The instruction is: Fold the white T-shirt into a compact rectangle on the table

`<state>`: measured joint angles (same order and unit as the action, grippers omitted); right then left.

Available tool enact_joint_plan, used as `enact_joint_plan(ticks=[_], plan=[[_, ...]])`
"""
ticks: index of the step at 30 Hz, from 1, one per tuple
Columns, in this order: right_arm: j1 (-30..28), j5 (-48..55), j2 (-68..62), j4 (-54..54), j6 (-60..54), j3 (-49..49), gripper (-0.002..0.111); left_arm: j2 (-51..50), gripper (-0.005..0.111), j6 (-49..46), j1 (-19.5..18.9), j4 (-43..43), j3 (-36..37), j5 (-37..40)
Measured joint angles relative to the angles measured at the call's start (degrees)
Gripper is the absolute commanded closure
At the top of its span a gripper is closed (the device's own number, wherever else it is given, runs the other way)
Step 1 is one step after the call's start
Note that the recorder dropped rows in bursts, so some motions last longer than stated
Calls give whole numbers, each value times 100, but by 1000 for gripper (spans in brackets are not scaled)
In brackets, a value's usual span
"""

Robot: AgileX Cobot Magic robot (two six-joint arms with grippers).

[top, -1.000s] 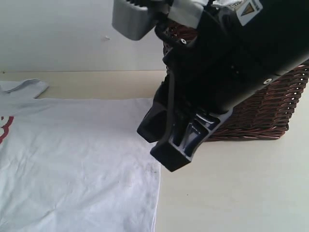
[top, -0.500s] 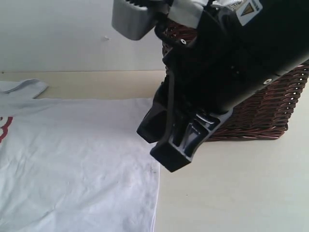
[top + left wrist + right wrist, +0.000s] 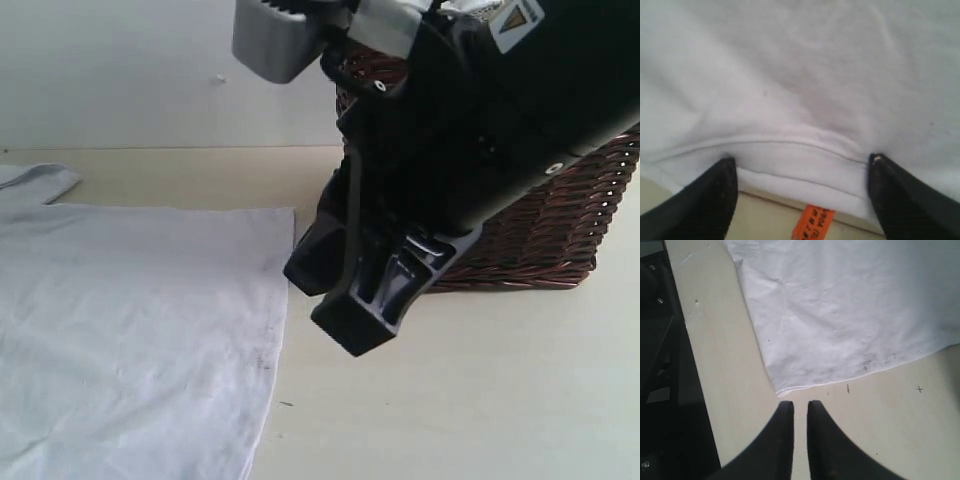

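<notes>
The white T-shirt [image 3: 130,330] lies flat on the counter [image 3: 480,400]. The left fingers [image 3: 710,205], spread wide, straddle its stitched edge by the orange tag [image 3: 812,223] (nothing pinched yet); the right fingers [image 3: 825,440], almost shut and empty, hover just off its corner, which lies straight ahead.

arm [image 3: 480,130]: glossy black, screws | sticker [image 3: 517,18]: yellow warning triangle | right tool [image 3: 799,404]: black, tapered

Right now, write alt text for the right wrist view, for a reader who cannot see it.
The dark right tool, almost shut and holding nothing, hangs over the cream table just short of a corner of the white T-shirt. Small dark specks dot the cloth near that corner.
</notes>
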<state>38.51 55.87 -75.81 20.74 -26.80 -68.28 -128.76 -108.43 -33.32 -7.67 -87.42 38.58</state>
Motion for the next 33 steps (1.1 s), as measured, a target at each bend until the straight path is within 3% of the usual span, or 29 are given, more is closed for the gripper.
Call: enact_joint_plan(ticks=[4,5,8,13,16,26,33], plan=[[0,-109,0,-93,-188,168,93,-54,35,-11,-31,174,0,-1082],[0,-137,-9,-106,-204,181,86,-67,35,-11,-31,185,0,-1214],[0,-203,-56,-109,-252,181,68,-81,35,-11,-31,194,0,-1370],[0,-308,-59,-129,-364,181,66,-94,35,-11,-31,194,0,-1452],[0,-308,-189,-129,-543,181,59,-94,35,-11,-31,194,0,-1467],[10,-576,-734,51,-598,181,58,-94,35,-11,49,124,0,-1445],[10,-502,-734,177,-598,181,58,189,35,-45,829,-60,511,-892]])
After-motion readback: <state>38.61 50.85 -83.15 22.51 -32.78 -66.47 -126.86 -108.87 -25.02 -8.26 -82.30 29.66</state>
